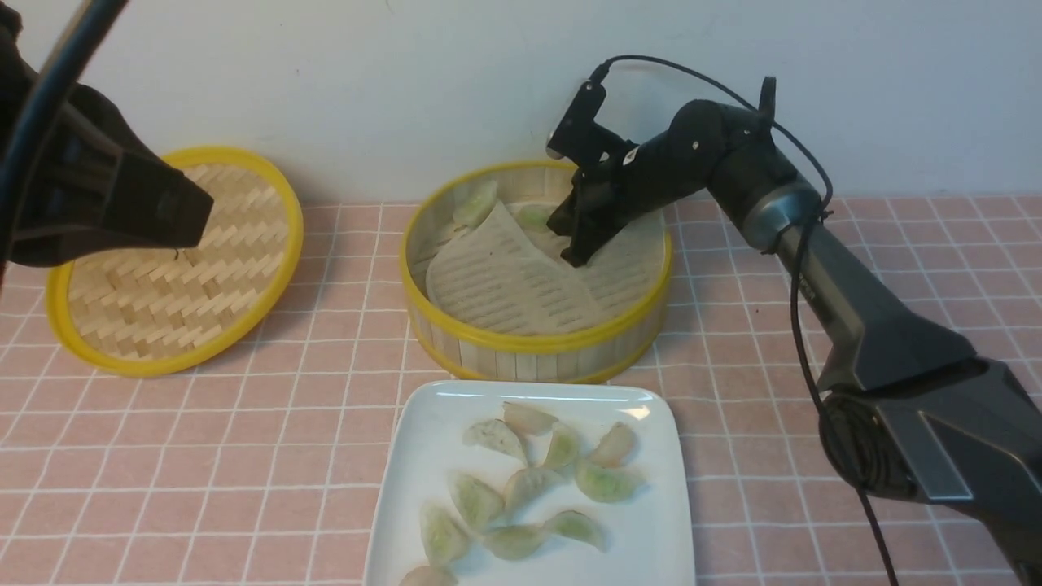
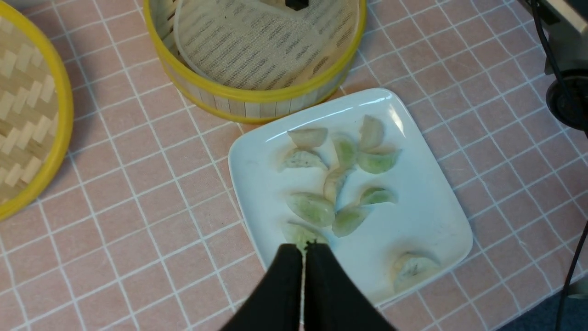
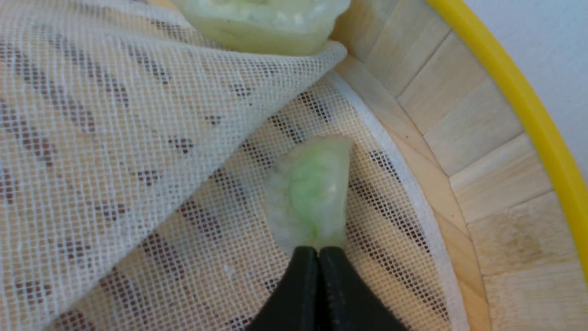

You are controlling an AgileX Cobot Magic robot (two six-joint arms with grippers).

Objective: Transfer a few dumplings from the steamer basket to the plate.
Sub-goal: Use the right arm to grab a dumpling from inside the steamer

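The steamer basket [image 1: 529,342] stands behind the white plate [image 1: 423,456]. Its liner sheet [image 1: 505,277] is folded over on itself. My right gripper [image 1: 574,259] reaches down inside the basket. In the right wrist view the right gripper [image 3: 318,250] is shut, its tips just short of a pale green dumpling [image 3: 310,193] that lies on the liner. Another dumpling [image 3: 262,25] rests on the folded liner near the wall. Several dumplings [image 1: 529,484] lie on the plate. My left gripper [image 2: 303,246] is shut with nothing in it, hovering high above the table.
The flat woven lid [image 1: 163,301] leans against the wall to the left of the basket, partly behind my left arm. A pale wall runs close behind the basket. The right arm's base and cable [image 1: 895,407] fill the right side.
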